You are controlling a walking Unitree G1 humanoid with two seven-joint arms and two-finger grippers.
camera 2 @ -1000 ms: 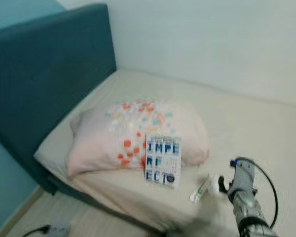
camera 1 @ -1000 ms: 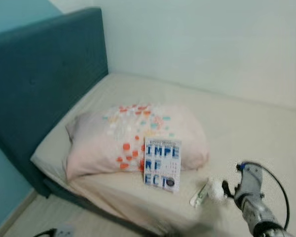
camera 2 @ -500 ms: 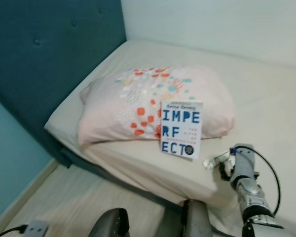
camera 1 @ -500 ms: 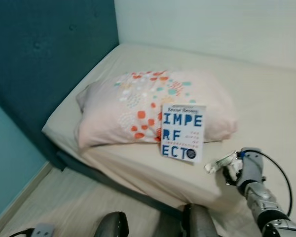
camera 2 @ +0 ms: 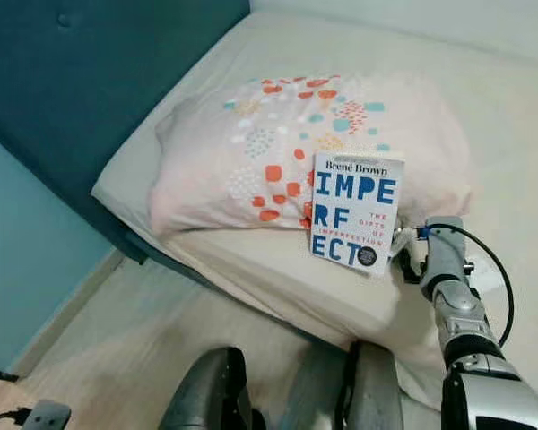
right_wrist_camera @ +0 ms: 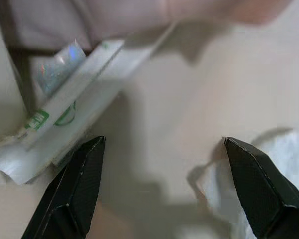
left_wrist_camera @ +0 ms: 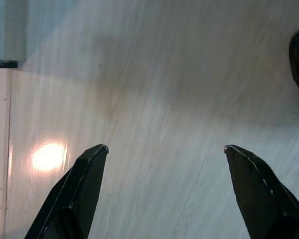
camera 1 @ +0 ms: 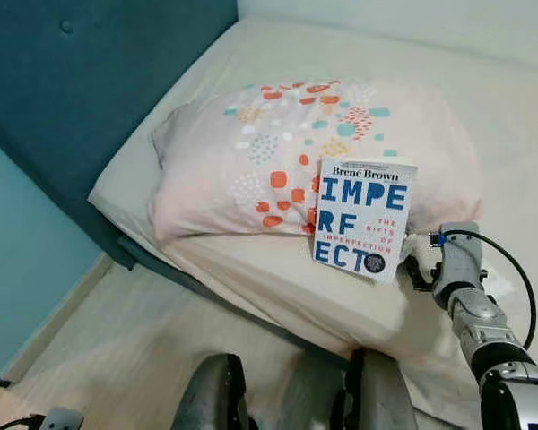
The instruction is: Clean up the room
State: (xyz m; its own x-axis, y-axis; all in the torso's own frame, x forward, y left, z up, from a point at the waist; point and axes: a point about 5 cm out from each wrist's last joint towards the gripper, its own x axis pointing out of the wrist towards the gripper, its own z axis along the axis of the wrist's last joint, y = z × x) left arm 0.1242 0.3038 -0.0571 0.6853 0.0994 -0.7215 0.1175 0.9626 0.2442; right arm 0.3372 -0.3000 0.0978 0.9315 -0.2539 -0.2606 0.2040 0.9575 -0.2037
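Beside the book (camera 1: 363,219), on its pillow-free side, the right gripper (right_wrist_camera: 162,149) hovers low over the bed (camera 1: 251,278) with its fingers spread wide and holding nothing. A wrapper (right_wrist_camera: 65,104) lies on the sheet just ahead of one fingertip, its long axis running slantwise across the gap, and a crumpled tissue (right_wrist_camera: 269,164) sits by the other finger. Either piece looks within reach of this arm; the left gripper (left_wrist_camera: 164,149) hangs open over the floor (left_wrist_camera: 164,74), well away. Compared with a second ago, the camera has moved closer and tilted down, and the right arm has come in next to the book.
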